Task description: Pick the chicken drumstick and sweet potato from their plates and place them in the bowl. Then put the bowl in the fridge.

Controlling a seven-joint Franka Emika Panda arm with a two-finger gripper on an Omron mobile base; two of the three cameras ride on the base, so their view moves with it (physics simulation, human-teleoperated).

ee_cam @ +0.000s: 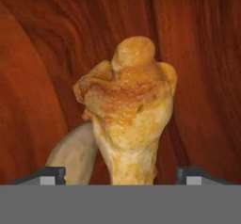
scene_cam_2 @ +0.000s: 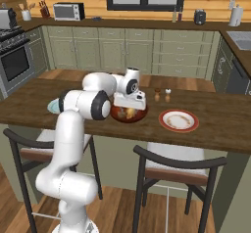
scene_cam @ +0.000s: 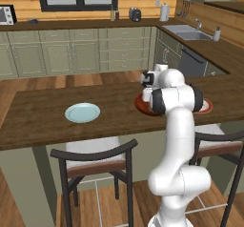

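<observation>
We see our gripper [ee_cam: 120, 173] spread open just above the chicken drumstick [ee_cam: 127, 115], its fingertips apart on either side of it, while the drumstick lies inside the reddish-brown bowl [scene_cam_2: 128, 115] on the counter [scene_cam_2: 215, 124] beside a pale tan piece [ee_cam: 75, 155], between the blue plate [scene_cam: 82, 112] and the red-rimmed plate [scene_cam_2: 179, 120].
</observation>
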